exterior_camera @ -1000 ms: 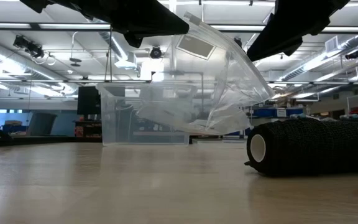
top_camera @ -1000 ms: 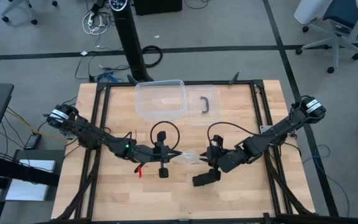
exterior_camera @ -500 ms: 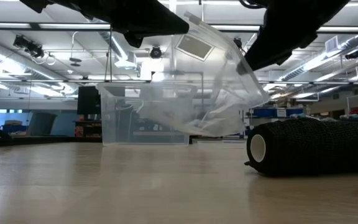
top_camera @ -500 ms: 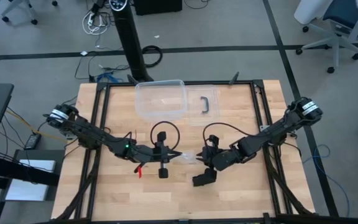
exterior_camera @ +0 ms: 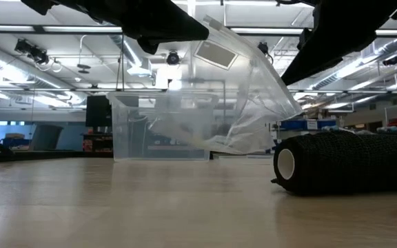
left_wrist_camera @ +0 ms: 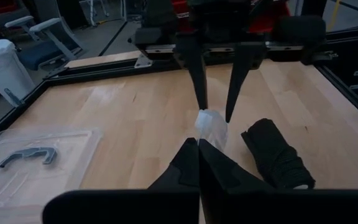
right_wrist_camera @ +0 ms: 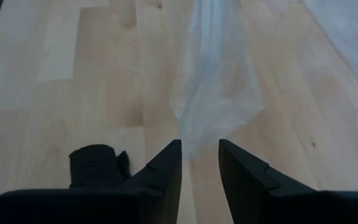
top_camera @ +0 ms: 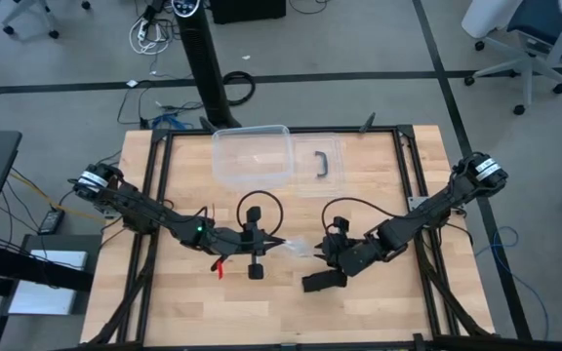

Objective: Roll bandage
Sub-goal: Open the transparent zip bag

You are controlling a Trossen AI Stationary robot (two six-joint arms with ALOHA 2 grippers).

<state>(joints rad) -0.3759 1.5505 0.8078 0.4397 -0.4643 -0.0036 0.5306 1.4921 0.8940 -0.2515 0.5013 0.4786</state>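
The bandage [top_camera: 322, 282] is a black roll lying on its side on the table, right of the middle near the front; it also shows in the low view [exterior_camera: 343, 162] and both wrist views [left_wrist_camera: 275, 155] [right_wrist_camera: 95, 167]. No gripper touches it. My left gripper [left_wrist_camera: 199, 144] is shut on a crinkly clear plastic bag [top_camera: 298, 246] at the table's middle. My right gripper [right_wrist_camera: 199, 149] faces it, open, its two fingers on either side of the bag's other end [left_wrist_camera: 211, 118]. My left gripper pinches one end of the clear bag [left_wrist_camera: 204, 134] between its shut fingers, coming nearly level from the table's left. The bag [exterior_camera: 247, 89] is lifted clear of the table and reaches toward my right gripper. My right gripper: I cannot tell whether its fingers touch the bag's end [right_wrist_camera: 194, 140].
A clear plastic box [top_camera: 252, 156] stands at the far middle of the table, with its clear lid and black handle [top_camera: 325, 164] lying flat beside it on the right. Bare wood lies along the near edge and at both sides.
In the low view the bag's right side was drawn in and up half a second ago and has since spread back out toward the right. My right gripper leaned in toward the bag and then drew back a little. My left gripper kept still.
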